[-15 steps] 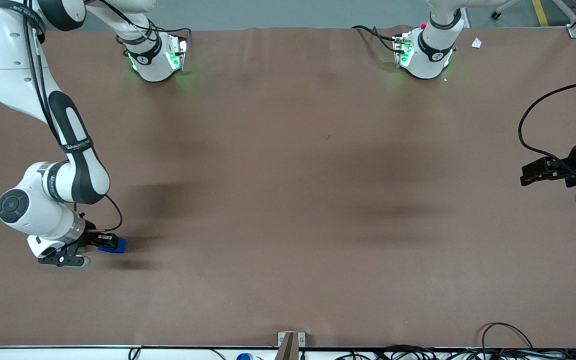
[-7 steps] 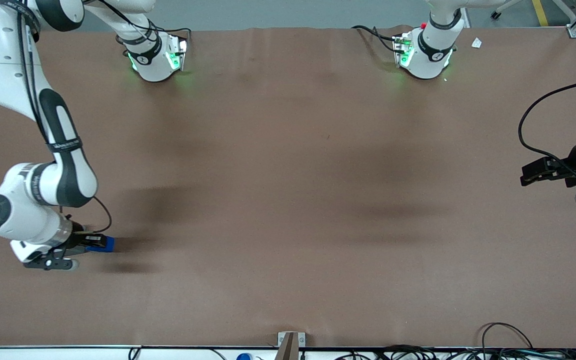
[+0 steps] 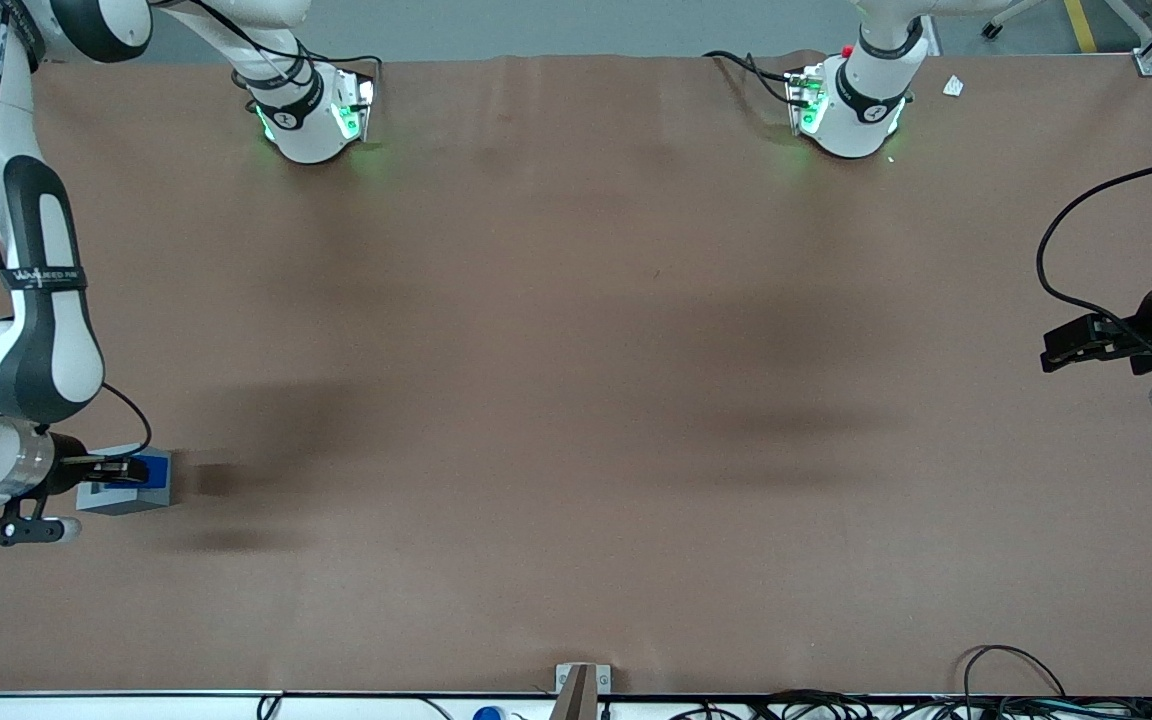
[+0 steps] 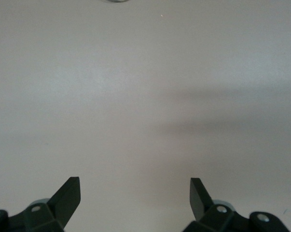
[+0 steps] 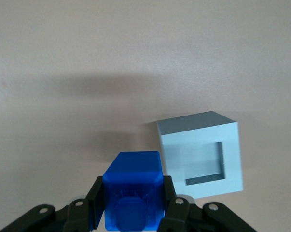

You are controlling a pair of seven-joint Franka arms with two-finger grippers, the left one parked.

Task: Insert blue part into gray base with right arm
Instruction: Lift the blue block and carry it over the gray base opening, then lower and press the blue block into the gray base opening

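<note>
Here we see the brown counter (image 3: 576,400), broad and mostly bare, with the right arm (image 3: 31,320) reaching down over the working arm's end, at the edge of the front view. Its white links carry dark panels and a lettered black band, and a thin black cable loops from the wrist down to the pincer (image 3: 116,468).

Next in size, the base (image 5: 203,152) stands on the counter as a light gray cube with a square recess open in its top face. From the front we see it under the pincer's tip (image 3: 126,492), at the working arm's end of the counter.

The pincer (image 5: 133,212) is pinching the blue part (image 5: 133,191), one black finger pressed to each side. The wrist view shows the part held off the counter, just beside the base and not in the recess; its raised stub faces the wrist camera. From the front, the part (image 3: 148,468) shows as a small blue patch over the gray cube.
</note>
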